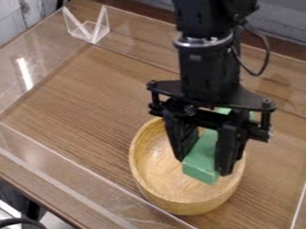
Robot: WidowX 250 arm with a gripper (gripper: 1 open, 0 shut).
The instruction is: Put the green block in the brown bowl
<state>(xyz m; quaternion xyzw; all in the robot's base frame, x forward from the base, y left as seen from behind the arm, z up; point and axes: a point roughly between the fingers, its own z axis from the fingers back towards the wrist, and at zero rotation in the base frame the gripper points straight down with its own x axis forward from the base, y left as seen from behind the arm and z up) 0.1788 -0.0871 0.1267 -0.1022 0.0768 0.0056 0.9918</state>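
Observation:
The green block [205,158] lies roughly flat, front to back, between my gripper's fingers, its front end over the inside of the brown bowl [156,168]. My gripper [208,154] points almost straight down over the bowl's right half and is shut on the block. The bowl is a round light-brown wooden one at the table's front, and its right rim is partly hidden behind the black fingers. I cannot tell whether the block's bottom touches the bowl's floor.
A clear plastic wall [48,55] rings the wooden table. A small clear stand [86,25] sits at the back left. The black arm [213,25] rises from the gripper toward the top of the view.

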